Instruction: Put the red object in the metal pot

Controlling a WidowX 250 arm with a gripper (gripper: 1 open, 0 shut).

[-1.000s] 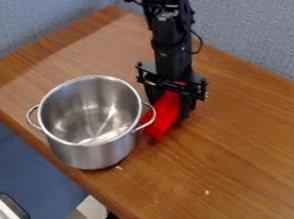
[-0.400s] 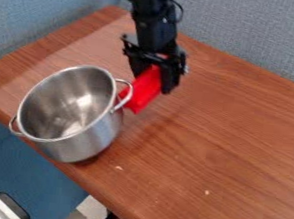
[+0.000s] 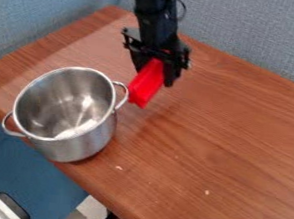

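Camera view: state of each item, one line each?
Gripper: shut on the red block, pointing down.
Red block: held, hanging tilted off the table, beside the pot's rim, not in it.
Pot: upright on the table, empty.
Table: wooden, bare around the pot.

Wooden table (image 3: 227, 142) with a brown grain surface, seen from above at an angle. 1 metal pot (image 3: 61, 113) stands upright near its left front edge.
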